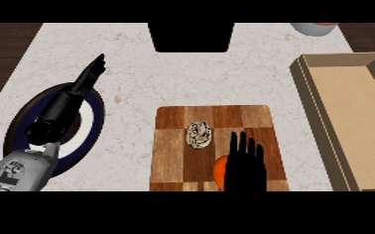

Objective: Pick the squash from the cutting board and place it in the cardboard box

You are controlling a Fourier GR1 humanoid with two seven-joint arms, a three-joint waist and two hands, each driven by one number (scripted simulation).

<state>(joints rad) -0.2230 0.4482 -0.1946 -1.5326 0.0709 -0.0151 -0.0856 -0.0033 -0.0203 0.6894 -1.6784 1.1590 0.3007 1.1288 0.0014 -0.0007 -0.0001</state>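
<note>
A pale speckled counter (219, 79) carries a wooden cutting board (176, 148), with a dark-rimmed plate (92, 124) well to the board's left, an open cardboard box (344, 109) to its right, and part of a bowl (315, 28) far beyond the box. The right hand (245, 166) hovers over the board's near right part with fingers straight and spread, covering most of an orange squash (218, 171); a speckled round thing (198, 135) lies just left of its fingertips. The left hand (92, 74) is stretched straight above the plate, holding nothing
</note>
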